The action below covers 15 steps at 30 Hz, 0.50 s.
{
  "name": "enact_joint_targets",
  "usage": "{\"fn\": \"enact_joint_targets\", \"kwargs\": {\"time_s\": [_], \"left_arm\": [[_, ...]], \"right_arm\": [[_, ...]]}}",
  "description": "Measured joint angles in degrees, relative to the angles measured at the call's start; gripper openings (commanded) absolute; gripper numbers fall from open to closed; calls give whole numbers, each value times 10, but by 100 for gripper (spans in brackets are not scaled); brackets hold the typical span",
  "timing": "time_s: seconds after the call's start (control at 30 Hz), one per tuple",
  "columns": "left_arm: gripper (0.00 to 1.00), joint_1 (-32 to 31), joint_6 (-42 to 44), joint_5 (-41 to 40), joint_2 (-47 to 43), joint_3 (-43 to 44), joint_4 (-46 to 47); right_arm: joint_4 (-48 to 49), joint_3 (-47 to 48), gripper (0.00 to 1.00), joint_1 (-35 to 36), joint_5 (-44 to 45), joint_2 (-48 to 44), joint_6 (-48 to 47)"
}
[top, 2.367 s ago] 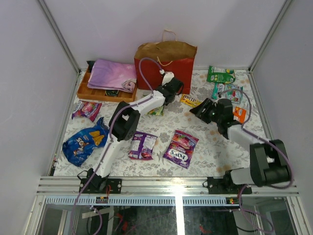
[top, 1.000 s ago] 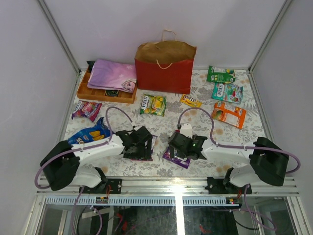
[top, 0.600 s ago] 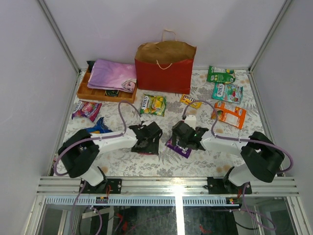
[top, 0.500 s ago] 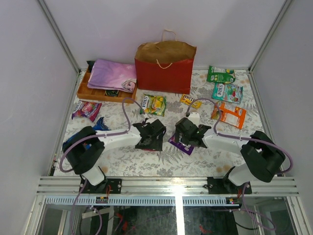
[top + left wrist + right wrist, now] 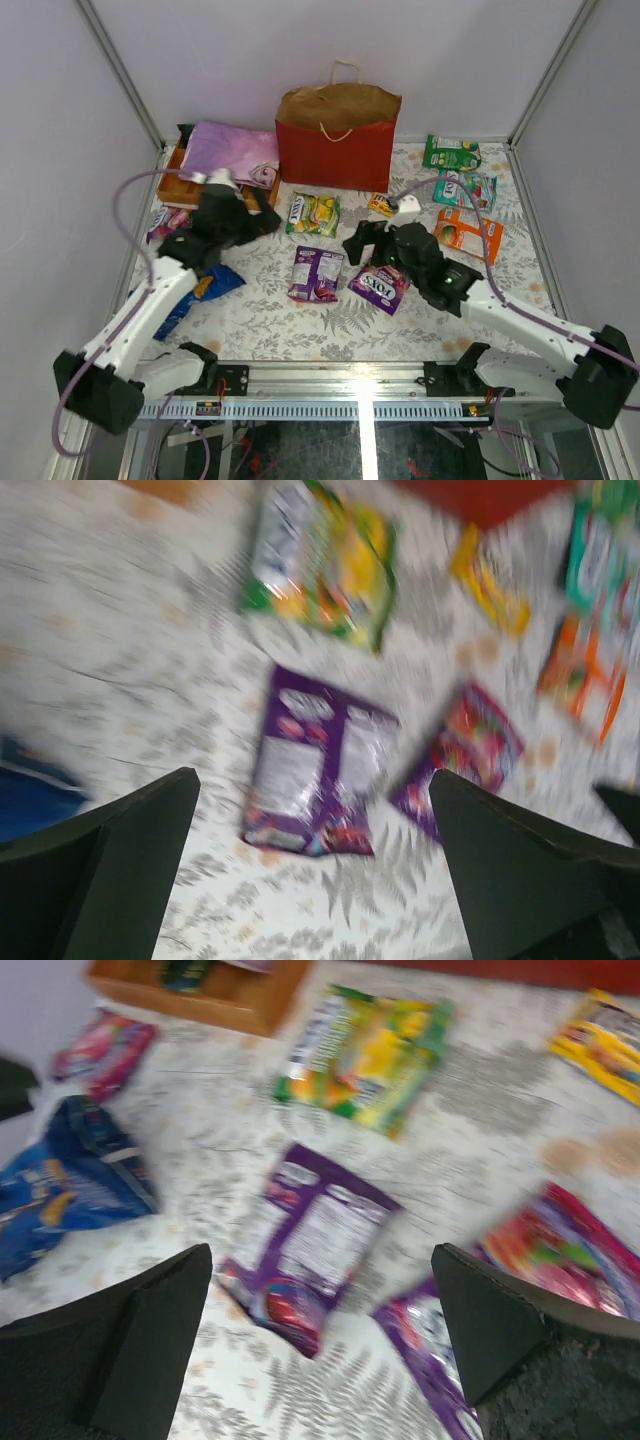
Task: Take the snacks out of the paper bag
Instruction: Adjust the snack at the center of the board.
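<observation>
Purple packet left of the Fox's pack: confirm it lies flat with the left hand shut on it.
Wrong on the hand. The purple packet lies flat, but the left hand is open, not shut on it: the left wrist view shows its fingers spread wide, the packet lying free beyond them.

Pulled the left claw up and back toward the wooden tray, off the purple packet, now uncovered and lying farther from the near edge than at first. Likewise lifted the right claw clear of the red-purple packet, also nudged slightly farther in across the surface.
</observation>
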Motion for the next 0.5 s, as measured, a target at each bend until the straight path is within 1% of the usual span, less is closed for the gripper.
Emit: {"fn": "enact_joint_targets", "kwargs": {"time_s": [0.07,0.13,0.17,0.2,0.23,0.3,0.33,0.37,0.4,0.5], "left_arm": [[100,92,8,11,-45,0,-7],[100,184,18,45,-73,-4,-18],[100,220,21,69,-79,-10,-19],[100,281,24,125,-84,-27,-13],[100,330,24,163,-85,-42,-10],[100,450,21,238,-76,-78,-8],[100,487,19,256,-68,-89,-7],[100,519,10,279,-59,-101,-3],[100,533,2,300,-55,-112,3],[100,538,-13,336,-57,-124,9]], "right_arm": [[60,14,94,16,-36,26,-8],[103,46,89,36,-75,81,-11],[136,68,87,47,-103,127,-10],[174,91,84,56,-135,177,-6],[207,111,83,62,-163,224,2],[262,168,81,73,-230,327,23],[276,195,81,78,-251,368,30],[284,232,80,82,-275,416,35],[291,278,79,87,-300,468,40],[308,388,75,103,-360,591,59]]}}
